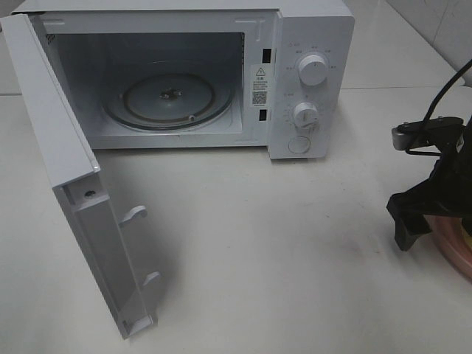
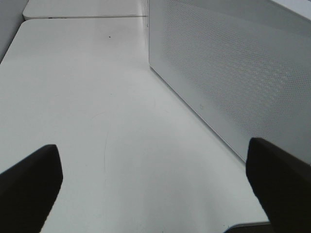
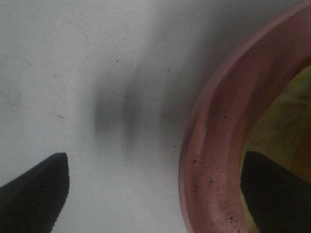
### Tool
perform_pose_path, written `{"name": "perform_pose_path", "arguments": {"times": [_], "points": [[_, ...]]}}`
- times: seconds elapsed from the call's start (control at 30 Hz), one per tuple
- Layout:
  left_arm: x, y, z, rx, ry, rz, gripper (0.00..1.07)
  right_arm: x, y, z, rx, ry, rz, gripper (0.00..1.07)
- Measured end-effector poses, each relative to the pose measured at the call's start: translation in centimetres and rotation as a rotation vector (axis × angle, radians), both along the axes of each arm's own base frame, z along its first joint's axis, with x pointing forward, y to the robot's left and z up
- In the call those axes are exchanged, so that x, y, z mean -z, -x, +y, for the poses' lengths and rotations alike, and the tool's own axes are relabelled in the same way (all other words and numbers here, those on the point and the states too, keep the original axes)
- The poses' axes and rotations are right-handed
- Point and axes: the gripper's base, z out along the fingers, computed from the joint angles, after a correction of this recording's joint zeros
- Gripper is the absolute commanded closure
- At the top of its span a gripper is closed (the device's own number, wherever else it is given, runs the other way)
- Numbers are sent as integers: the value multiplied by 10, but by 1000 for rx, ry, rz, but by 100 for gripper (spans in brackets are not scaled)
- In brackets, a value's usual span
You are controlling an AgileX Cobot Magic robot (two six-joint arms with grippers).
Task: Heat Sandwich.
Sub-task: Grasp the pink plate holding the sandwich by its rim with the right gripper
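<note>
Right gripper (image 3: pixel 153 162) is hovering wide open astride the rim of the pink plate (image 3: pixel 209 145), well right of the microwave (image 1: pixel 310 74).
One jaw is hanging over the table (image 1: pixel 280 243), the other over the plate's hollow, where the sandwich (image 3: pixel 286 128) is showing as a pale yellow-green patch. The left gripper (image 2: pixel 153 148) is also gaping, holding nothing, near the microwave's perforated panel (image 2: pixel 233 73).
</note>
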Motion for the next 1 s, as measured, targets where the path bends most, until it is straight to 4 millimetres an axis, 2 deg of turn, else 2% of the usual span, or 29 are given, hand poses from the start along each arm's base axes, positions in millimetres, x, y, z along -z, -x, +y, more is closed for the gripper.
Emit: {"name": "perform_pose_path", "arguments": {"times": [0.33,0.57,0.77,0.9,0.93,1.0], "points": [[0,0,0,0,0,0,10,15,-5,-12,55,9,20,20],[0,0,0,0,0,0,10,28,-7,-12,63,5,51,22],[0,0,0,0,0,0,10,29,-8,-12,64,2,44,27],[0,0,0,0,0,0,10,29,-8,-12,67,3,39,42],[0,0,0,0,0,0,10,29,-8,-12,67,3,39,42],[0,0,0,0,0,0,10,29,-8,-12,67,8,37,55]]}}
